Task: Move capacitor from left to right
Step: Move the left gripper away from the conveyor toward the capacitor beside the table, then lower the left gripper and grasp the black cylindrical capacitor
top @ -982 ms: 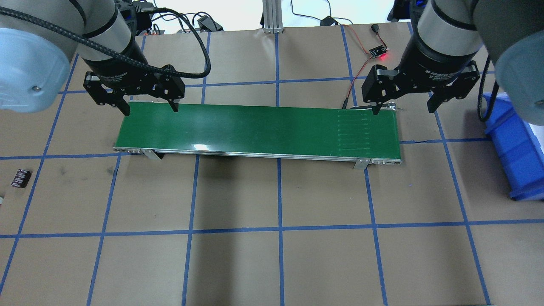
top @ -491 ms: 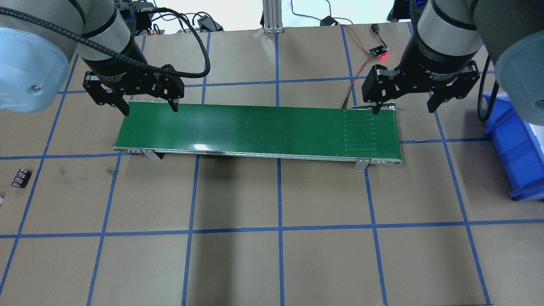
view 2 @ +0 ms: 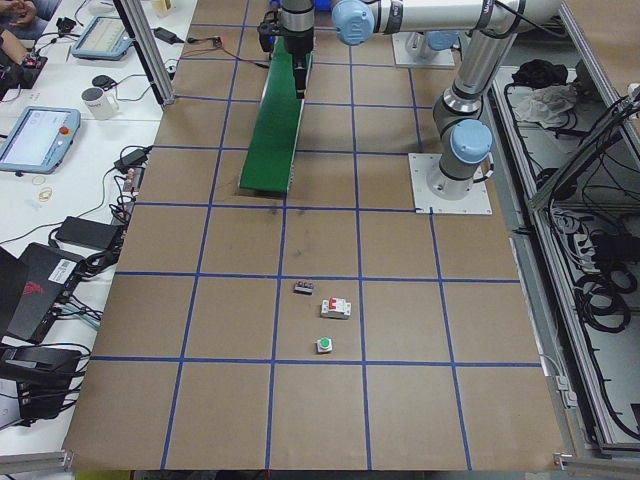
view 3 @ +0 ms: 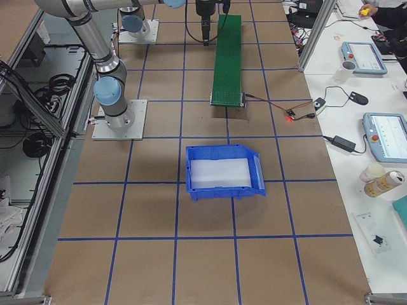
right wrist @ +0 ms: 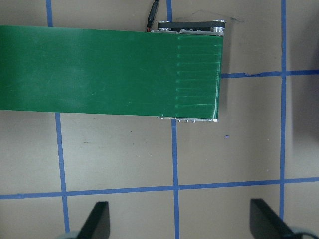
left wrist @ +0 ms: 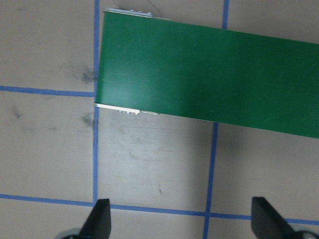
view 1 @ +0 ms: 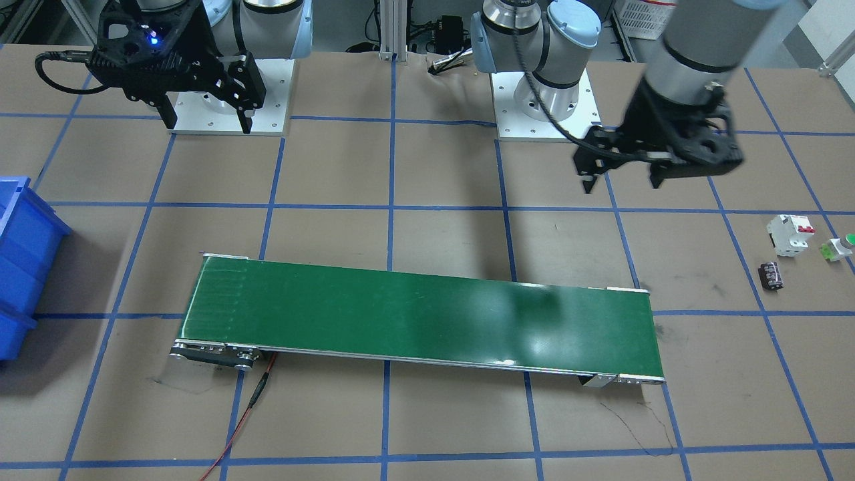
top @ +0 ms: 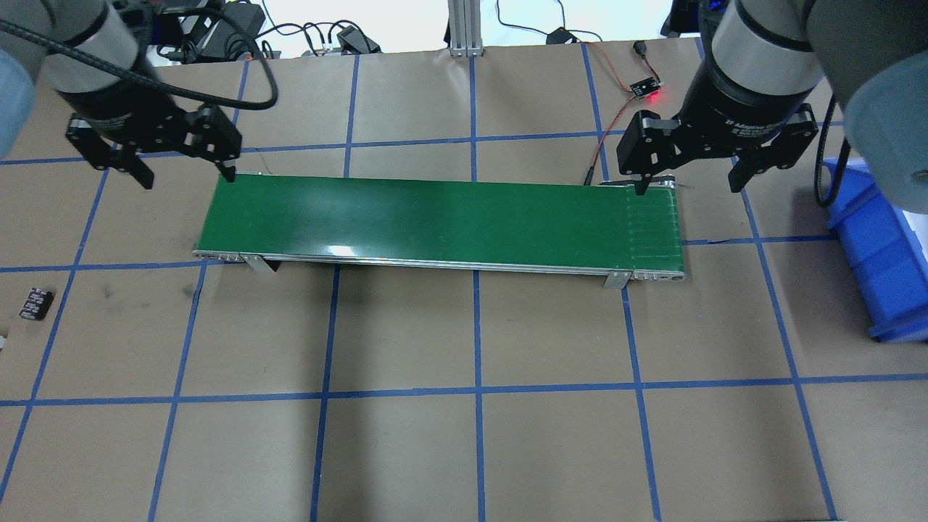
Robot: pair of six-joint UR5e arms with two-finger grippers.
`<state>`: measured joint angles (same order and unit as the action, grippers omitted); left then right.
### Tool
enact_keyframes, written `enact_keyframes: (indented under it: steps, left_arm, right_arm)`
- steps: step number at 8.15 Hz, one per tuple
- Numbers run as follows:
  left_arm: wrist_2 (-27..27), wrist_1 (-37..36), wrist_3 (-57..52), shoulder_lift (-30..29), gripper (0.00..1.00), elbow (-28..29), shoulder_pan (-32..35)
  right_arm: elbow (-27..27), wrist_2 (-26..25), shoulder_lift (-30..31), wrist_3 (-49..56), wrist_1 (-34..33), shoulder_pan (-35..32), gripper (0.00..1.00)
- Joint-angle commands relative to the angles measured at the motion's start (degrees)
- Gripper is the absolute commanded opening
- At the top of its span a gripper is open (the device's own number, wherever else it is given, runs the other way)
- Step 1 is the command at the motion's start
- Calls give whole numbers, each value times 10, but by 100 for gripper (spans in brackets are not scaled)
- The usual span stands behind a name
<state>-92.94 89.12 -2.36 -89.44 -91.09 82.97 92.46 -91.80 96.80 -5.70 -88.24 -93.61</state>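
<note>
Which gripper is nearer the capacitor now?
Left. The left gripper hangs where the conveyor ends, toward the capacitor; the right gripper is at its opposite end.

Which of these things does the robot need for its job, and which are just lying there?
For the job: capacitor, left hand, right hand, both open; probably the conveyor belt and blue bin.
Just lying about: white circuit breaker, green push button.
</note>
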Motion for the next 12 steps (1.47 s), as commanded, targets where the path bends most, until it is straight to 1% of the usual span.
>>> enact_keyframes:
  steps: [1,3,4,5,6,7,8,10,12]
  left_arm:
    - [-3,-1,-138,-13,100,-8,-146]
    - [-6,-5,-218,-31,100,-10,-228]
    - [-35,-44,-263,-60,100,-10,-267]
    - [-49,-120,-328,-98,100,-13,-293]
    - [-49,-179,-372,-139,100,-14,-311]
    - [-47,-217,-410,-177,100,-15,-332]
    - [-46,-236,-445,-209,100,-15,-353]
    - [-47,-308,-455,-265,100,-17,-362]
    - [-44,-315,-539,-298,100,-36,-382]
  right_arm:
    - [0,0,0,0,0,0,100]
    - [0,0,1,0,0,0,100]
    - [0,0,1,0,0,0,100]
    - [0,0,0,0,0,0,100]
    - [0,-1,0,1,0,0,100]
    - [0,-1,1,1,1,0,100]
    - [0,-1,1,1,1,0,100]
    - [0,-2,1,2,3,0,100]
    - [0,-1,1,1,4,0,100]
